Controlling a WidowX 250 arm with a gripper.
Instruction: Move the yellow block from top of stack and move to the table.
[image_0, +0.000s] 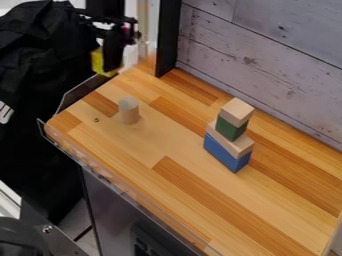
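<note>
At the top left, above the table's far left corner, the black gripper (112, 64) hangs well to the left of the stack. Something bright yellow (99, 62) shows against its lower end; whether it is a held block or part of the gripper, I cannot tell. Right of centre stands the stack: a pale wood block (237, 111) on top, a green block (230, 129) beneath it, then a pale wood piece (229, 141) over a blue block (226, 154). The stack rests on the wooden table (143, 165), its upper blocks turned slightly against one another.
A pale wood cylinder (129, 110) stands upright on the left part of the table. Behind the table runs a whitewashed plank wall (267, 55), with a black post (167, 37) at its left end. A clear raised edge (110, 177) lines the front left side.
</note>
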